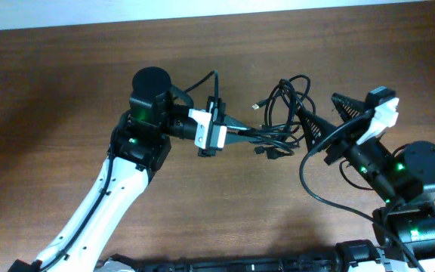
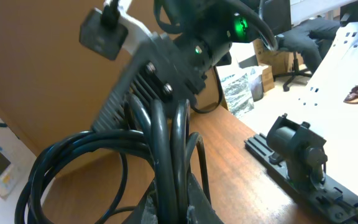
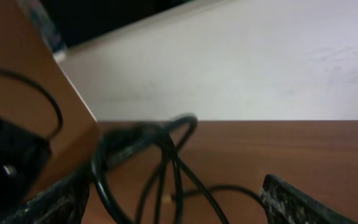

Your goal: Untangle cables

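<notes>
while the left gripper (image 1: 254, 134) pinches the cables (image 1: 287, 113), the right gripper (image 1: 317, 109) stands wide

where the left gripper's two fingers meet, they are pressed tight together on a bunch of the black cords (in the left wrist view the cords (image 2: 160, 143) come up right out of the pinch and spread into big loops). from above, this gripper points to the right across the table (image 1: 66, 91), and its tips sit at the left side of the tangle. behind the tips comes the long white arm (image 1: 97, 204), which runs down to the bottom left corner.

the right gripper (image 3: 176, 199) is spread open. in the right wrist view one rough dark finger shows at the bottom left and the other finger (image 3: 294, 199) at the bottom right, and a few cords (image 3: 166, 155) loop over the wood between them. i cannot tell if the fingers touch the cords. from above, the two fingers point up and to the left, with the right side of the tangle at their tips. a green light (image 1: 399, 165) glows on the arm behind them.

the cables are held up in one messy bunch above the middle of the brown table, between the two grippers. big loops stick out at the top of the bunch. a small plug end (image 1: 257, 106) is just left of those loops, and another small end (image 1: 263, 151) is at the bottom of the bunch, near the left gripper's tips.
</notes>
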`<action>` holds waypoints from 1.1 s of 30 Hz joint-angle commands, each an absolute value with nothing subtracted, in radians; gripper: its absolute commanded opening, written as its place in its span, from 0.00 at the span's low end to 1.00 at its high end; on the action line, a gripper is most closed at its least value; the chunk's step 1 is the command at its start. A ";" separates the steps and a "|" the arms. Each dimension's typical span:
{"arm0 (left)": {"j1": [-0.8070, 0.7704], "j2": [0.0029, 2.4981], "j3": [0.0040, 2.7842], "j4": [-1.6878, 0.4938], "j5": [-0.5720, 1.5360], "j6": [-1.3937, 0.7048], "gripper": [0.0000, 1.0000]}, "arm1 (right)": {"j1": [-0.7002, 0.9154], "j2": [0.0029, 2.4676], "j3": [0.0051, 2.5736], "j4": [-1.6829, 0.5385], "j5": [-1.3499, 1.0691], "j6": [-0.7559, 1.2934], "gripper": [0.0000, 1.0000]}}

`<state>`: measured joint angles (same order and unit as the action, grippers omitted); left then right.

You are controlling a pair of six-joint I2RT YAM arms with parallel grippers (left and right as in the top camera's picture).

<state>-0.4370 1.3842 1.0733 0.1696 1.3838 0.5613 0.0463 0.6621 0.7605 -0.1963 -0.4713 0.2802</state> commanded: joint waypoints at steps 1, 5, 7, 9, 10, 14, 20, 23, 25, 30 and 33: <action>-0.434 1.380 1.082 0.194 1.409 0.589 0.00 | 0.044 0.658 0.769 -0.208 -0.503 0.153 0.87; -0.434 1.380 1.082 0.203 1.446 0.589 0.00 | 0.044 0.659 0.769 -0.203 -0.513 0.153 0.80; -0.434 1.380 1.082 0.209 1.496 0.589 0.00 | 0.044 0.662 0.769 -0.202 -0.508 0.153 0.76; -0.436 1.380 1.082 0.208 1.532 0.589 0.00 | 0.044 0.664 0.769 -0.203 -0.479 0.154 0.72; -0.436 1.380 1.082 0.208 1.544 0.589 0.00 | 0.044 0.664 0.769 -0.202 -0.471 0.154 0.70; -0.436 1.380 1.082 0.200 1.573 0.588 0.00 | 0.044 0.664 0.769 -0.182 -0.459 0.175 0.65; -0.436 1.380 1.082 0.190 1.572 0.589 0.00 | 0.044 0.664 0.769 -0.169 -0.460 0.195 0.66; -0.436 1.380 1.082 0.188 1.573 0.589 0.00 | 0.044 0.664 0.769 -0.167 -0.460 0.196 0.65; -0.436 1.380 1.082 0.183 1.573 0.589 0.00 | 0.044 0.664 0.769 -0.159 -0.459 0.215 0.65; -0.445 1.380 1.082 0.167 1.573 0.589 0.00 | 0.044 0.664 0.769 -0.104 -0.421 0.363 0.52; -0.459 1.380 1.082 0.155 1.573 0.589 0.00 | 0.044 0.664 0.769 -0.141 -0.258 0.464 0.52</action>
<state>-0.4423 1.3842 1.0733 0.1642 1.5421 0.5690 0.0463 0.6659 0.7601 -0.1192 -0.4232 0.3328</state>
